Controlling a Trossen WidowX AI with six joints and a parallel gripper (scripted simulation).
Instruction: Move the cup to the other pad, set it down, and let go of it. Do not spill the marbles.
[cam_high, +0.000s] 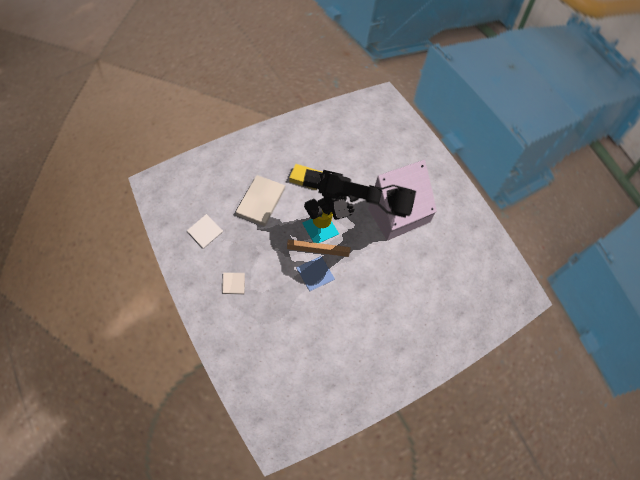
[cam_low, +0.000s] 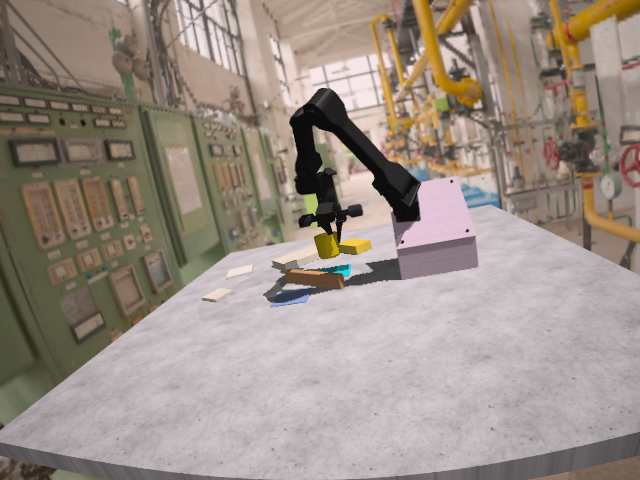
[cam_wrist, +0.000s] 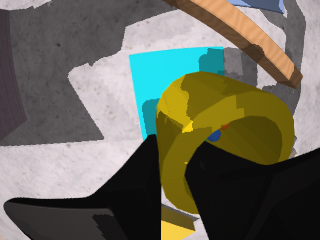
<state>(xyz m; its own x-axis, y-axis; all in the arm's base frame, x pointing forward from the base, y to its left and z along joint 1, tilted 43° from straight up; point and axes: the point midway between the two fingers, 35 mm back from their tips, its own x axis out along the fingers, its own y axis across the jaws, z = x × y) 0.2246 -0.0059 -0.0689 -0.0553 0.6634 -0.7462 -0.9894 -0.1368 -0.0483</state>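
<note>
While the black arm (cam_low: 356, 144) arches from its pink base block (cam_low: 436, 235) at the right of centre in the exterior view, the gripper (cam_low: 330, 227) points down and is clenched on the wall of the yellow cup (cam_low: 326, 244), which hangs clear of the grey table top (cam_low: 361, 361). Seen from the wrist camera, the two black fingers straddle the near side of the cup's rim, one outside and one inside, and the cup (cam_wrist: 223, 134) fills the middle of the frame, its open mouth tipped slightly toward the right. Inside it a small blue marble (cam_wrist: 214, 136) shows against the inner wall, with a spot of red just beside it that is too small to name. Directly beneath the cup lies the cyan pad (cam_wrist: 163, 87), partly hidden by it; in the top view the cup (cam_high: 321, 219) sits over the upper corner of that pad (cam_high: 323, 230). Just below the cyan pad in the top view a brown wooden bar (cam_high: 318, 248) lies across, and below that, largely in shadow, is the pale blue pad (cam_high: 315, 273). A yellow block (cam_high: 299, 173) rests near the arm's wrist at upper centre, and three cream tiles lie to the left: a large one (cam_high: 260, 198), a middle one (cam_high: 204, 230) and a small one (cam_high: 233, 282).
</note>
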